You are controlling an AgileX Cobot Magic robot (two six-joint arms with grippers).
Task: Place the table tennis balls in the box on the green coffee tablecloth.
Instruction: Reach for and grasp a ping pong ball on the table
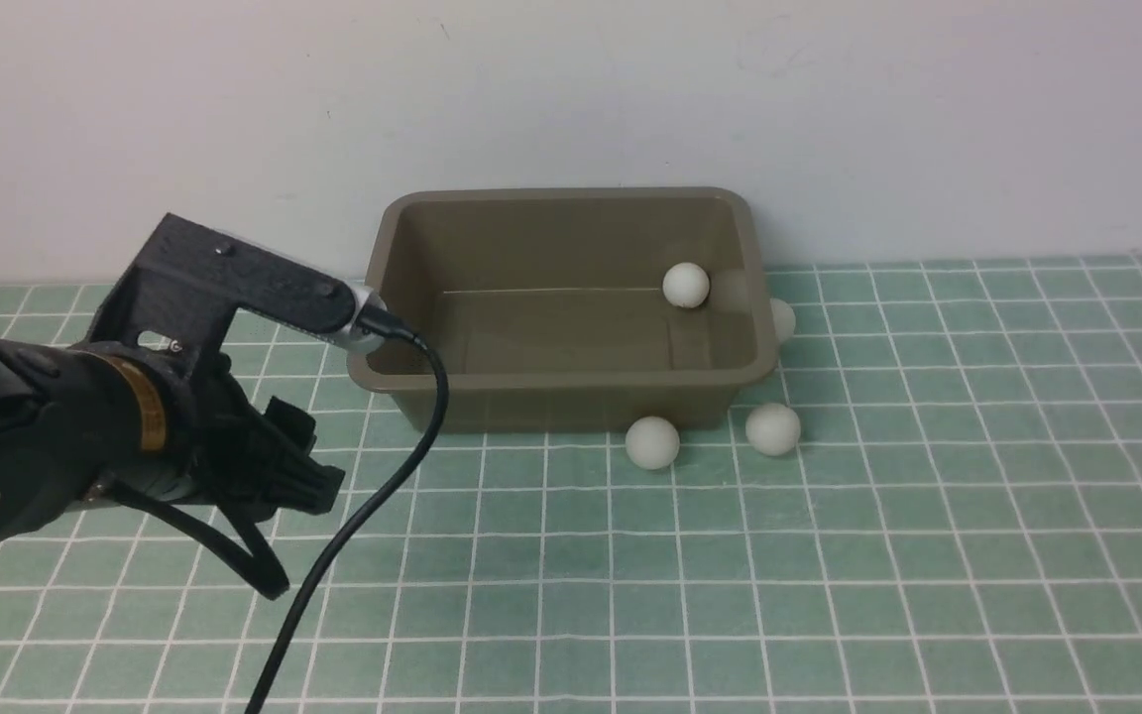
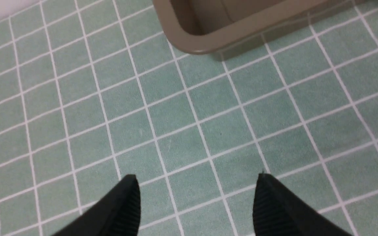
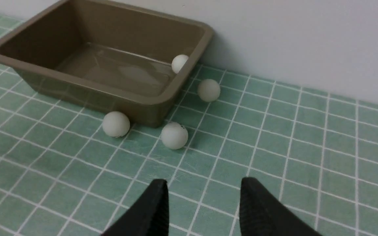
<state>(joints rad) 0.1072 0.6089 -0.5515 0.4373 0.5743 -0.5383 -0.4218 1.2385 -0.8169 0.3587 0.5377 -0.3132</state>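
The brown box (image 1: 531, 402) sits on the green tablecloth (image 1: 829, 605), close to the white wall (image 1: 571, 89). One white ball, the inside ball (image 1: 686, 285), lies in the box at its far right corner. Three more balls are out on the cloth. The front ball (image 1: 652, 441) is right up against the near wall of the box. The corner ball (image 1: 772, 428) is just beside the box's near right corner. The side ball (image 1: 781, 317) peeks out from behind the right rim, so only part of it shows from the front. The left gripper (image 2: 197, 178) is out to the left, in front of the box's near left corner. Its two black fingers (image 2: 126, 203) are spread wide and only cloth shows between them. The balls are all well away from it, off to its right. The right gripper (image 3: 204, 183) is only a small dark bit at the right edge of the front view. Its fingers (image 3: 156, 206) are a little apart and hold nothing. The front ball and the corner ball lie ahead of it, not touching it, and the box is past them.
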